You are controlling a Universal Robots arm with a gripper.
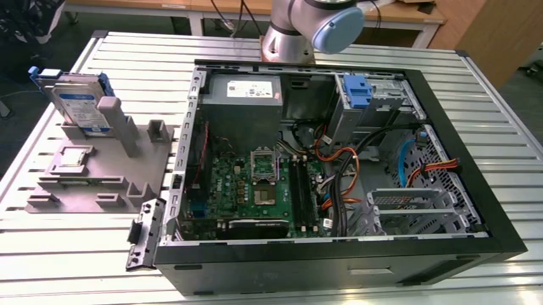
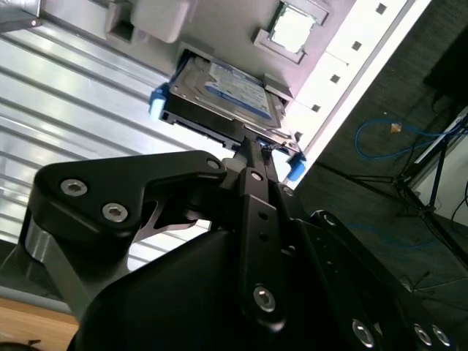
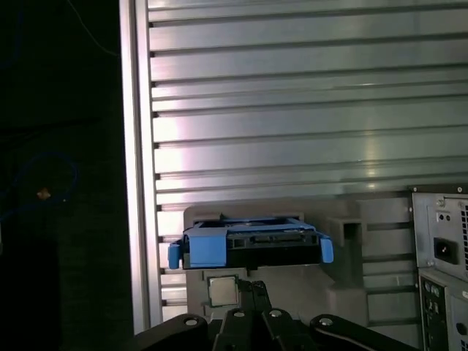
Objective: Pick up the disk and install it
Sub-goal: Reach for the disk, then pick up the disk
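The disk [image 1: 81,105] is a grey drive with a white-and-blue label in a blue carrier. It stands on edge in a slot at the far end of a grey fixture [image 1: 102,165], at the exterior view's left. Both wrist views look at it from a distance: the labelled face shows in the second wrist view [image 2: 227,91], the connector edge and blue end tabs in the first wrist view [image 3: 252,248]. My gripper [image 2: 252,146] [image 3: 252,287] sits apart from the disk, lined up with it, fingers together and holding nothing.
An open computer case [image 1: 339,159] lies on the slatted metal table [image 1: 475,82], with a silver drive bay carrying a blue bracket [image 1: 360,92] and a grey power supply [image 1: 246,89] at its far end. A small chip [image 1: 75,155] rests on the fixture. The arm's base [image 1: 293,32] stands behind the case.
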